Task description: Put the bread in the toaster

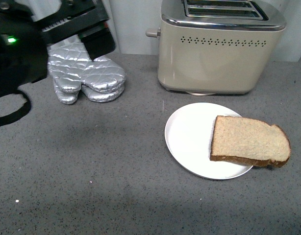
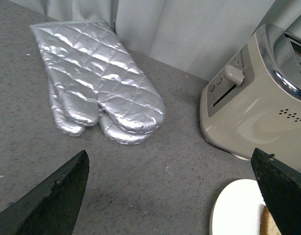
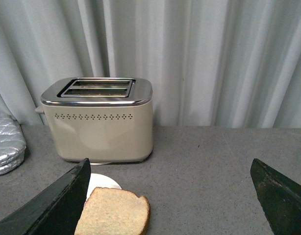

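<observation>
The bread point(image 1: 248, 141), a light brown slice with a darker crust, lies flat on a white plate point(image 1: 189, 137), overhanging its right rim. It also shows in the right wrist view point(image 3: 113, 213). The beige toaster point(image 1: 216, 54) with a chrome top and two empty slots stands behind the plate; it shows in the right wrist view point(image 3: 99, 120) and the left wrist view point(image 2: 258, 103). My left gripper point(image 2: 172, 196) is open and empty, high at the left, above the counter. My right gripper point(image 3: 170, 200) is open and empty, with the bread well away from its fingers.
A pair of silver quilted oven mitts point(image 1: 87, 76) lies at the back left, under my left arm point(image 1: 23, 44); they also show in the left wrist view point(image 2: 99, 81). The grey speckled counter point(image 1: 91, 171) runs to a pale curtain point(image 3: 214, 58) behind.
</observation>
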You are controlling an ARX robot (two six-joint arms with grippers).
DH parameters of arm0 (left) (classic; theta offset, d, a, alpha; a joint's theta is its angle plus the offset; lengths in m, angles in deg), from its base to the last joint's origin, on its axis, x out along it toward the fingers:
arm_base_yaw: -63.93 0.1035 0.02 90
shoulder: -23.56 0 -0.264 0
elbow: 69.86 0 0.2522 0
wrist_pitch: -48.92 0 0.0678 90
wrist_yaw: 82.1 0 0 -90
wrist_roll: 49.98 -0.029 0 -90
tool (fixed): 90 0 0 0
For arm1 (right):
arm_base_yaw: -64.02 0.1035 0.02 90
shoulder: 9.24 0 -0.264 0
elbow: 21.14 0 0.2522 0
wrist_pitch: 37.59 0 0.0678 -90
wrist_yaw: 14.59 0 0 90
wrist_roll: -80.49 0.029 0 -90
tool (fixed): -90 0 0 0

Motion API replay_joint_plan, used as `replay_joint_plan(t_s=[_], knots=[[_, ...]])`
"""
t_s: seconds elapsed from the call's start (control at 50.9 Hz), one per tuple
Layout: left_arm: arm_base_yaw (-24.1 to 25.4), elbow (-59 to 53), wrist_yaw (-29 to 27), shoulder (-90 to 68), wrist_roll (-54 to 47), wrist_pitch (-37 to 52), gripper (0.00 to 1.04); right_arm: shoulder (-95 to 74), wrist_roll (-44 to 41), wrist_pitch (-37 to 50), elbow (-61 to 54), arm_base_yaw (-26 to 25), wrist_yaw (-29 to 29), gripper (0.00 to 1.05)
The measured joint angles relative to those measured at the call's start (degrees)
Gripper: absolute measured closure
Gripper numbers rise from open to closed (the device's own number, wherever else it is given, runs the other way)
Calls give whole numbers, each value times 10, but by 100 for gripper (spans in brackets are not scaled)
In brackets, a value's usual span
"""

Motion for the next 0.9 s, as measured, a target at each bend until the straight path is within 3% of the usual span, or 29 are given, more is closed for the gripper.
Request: replay_joint_plan(t_s=[0.138,0.236,0.295,0.531,0.669,0.865,0.904], knots=[[24,-99,-13,122,-25,-5,7,0,0,0,0,0,0,10],[70,-219,55,173,-170,202,28,0,0,0,0,0,0,10],[90,-249,72,221,-225,221,39,0,0,0,0,0,0,10],[136,-288,120,332,-280,158,75,0,0,0,0,0,0,10],[162,-303,143,408,-286,101,102,0,0,0,0,0,0,10],[190,-312,170,503,-290,18,101,0,0,0,0,0,0,10],[214,-312,208,527,-291,-2,101,0,0,0,0,0,0,10]])
